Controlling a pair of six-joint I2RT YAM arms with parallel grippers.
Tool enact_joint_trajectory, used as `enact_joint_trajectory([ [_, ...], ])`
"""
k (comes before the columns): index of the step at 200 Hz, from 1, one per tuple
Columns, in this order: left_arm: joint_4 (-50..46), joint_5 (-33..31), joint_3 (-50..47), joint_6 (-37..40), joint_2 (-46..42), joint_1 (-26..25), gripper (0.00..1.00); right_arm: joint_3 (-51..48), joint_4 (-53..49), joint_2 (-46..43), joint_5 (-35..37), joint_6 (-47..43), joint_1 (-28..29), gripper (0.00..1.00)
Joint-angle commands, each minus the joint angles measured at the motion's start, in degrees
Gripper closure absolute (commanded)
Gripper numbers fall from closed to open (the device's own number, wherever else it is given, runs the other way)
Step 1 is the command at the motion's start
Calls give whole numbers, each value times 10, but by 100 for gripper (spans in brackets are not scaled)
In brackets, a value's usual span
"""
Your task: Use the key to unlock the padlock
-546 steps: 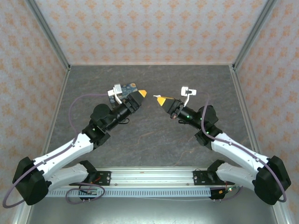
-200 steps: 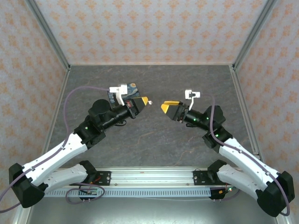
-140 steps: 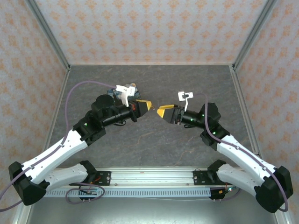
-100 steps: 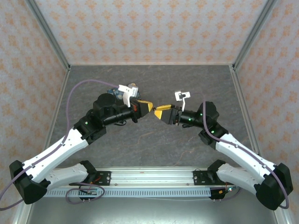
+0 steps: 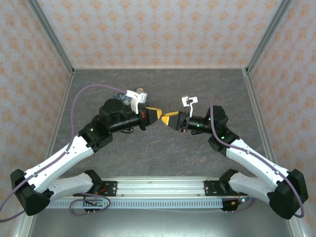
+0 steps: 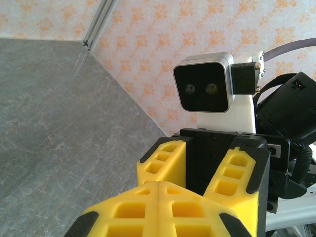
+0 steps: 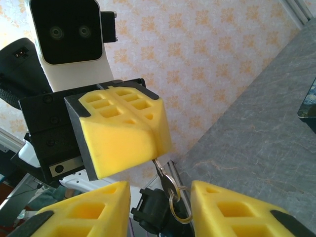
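Meeting tip to tip right of the tin (image 5: 117, 97), the left gripper (image 5: 157, 115) and right gripper (image 5: 168, 119) are hovering in the top view. From the left wrist, the left jaws are pressing together and the right jaws are standing spread. From the right wrist, the left jaws are pinching the key (image 7: 160, 169), its ring (image 7: 174, 195) dangling between the right gripper's fingers (image 7: 232, 210); the padlock's place cannot be told.
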Motion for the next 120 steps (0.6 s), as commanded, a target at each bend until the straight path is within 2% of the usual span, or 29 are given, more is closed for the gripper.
enact_joint_trajectory([
  [1,-3,-5,16,17,-3,-2,100,19,2,-9,-2,-12,4,66],
  [59,-8,-6,20,18,-1,-1,100,21,-18,-6,-1,-21,4,79],
  [103,-10,0,23,22,0,-1,100,22,-30,-8,5,-26,4,97],
  [120,-15,0,25,25,2,0,100,22,-38,-10,10,-32,4,98],
])
